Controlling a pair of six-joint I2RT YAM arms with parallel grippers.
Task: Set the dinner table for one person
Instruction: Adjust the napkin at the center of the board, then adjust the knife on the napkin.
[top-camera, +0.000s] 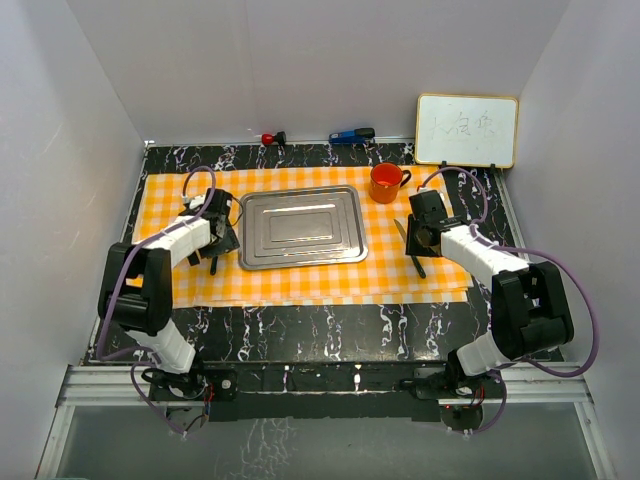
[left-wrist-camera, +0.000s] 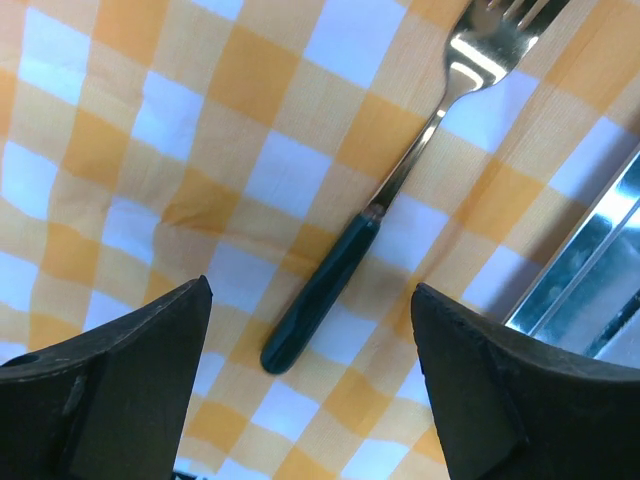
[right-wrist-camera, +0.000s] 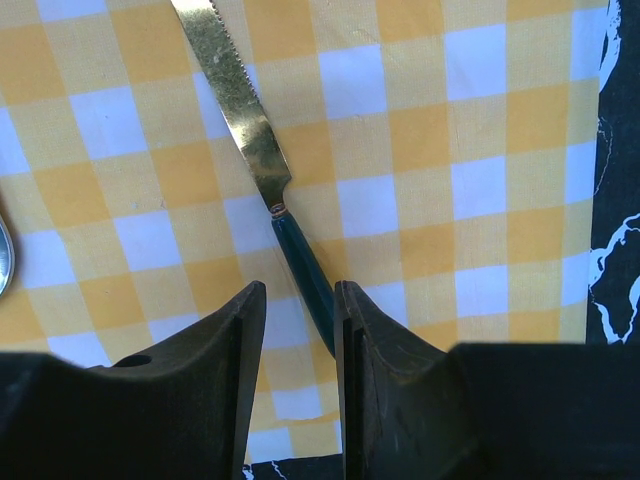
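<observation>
Black marbled dinner table (top-camera: 300, 335), beneath left end effector (top-camera: 222, 242), right end effector (top-camera: 416, 240)

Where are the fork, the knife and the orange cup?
fork (left-wrist-camera: 347, 250): left wrist view, dark handle.
knife (right-wrist-camera: 258, 160): right wrist view, serrated blade.
orange cup (top-camera: 384, 193): top external view, its side wall.

Bright, even light is pouring down from overhead onto my worktop (top-camera: 300, 335), and the white walls (top-camera: 60, 150) are bouncing it around, so shadows are falling short and soft. The steel tray (top-camera: 300, 228) is giving off a pale sheen. Glare is flashing on the fork (left-wrist-camera: 390, 190) and warming the knife (right-wrist-camera: 265, 175) blade, while my left gripper (left-wrist-camera: 310, 288) and right gripper (right-wrist-camera: 300, 287) are looming dark and slightly blurred up close.
</observation>
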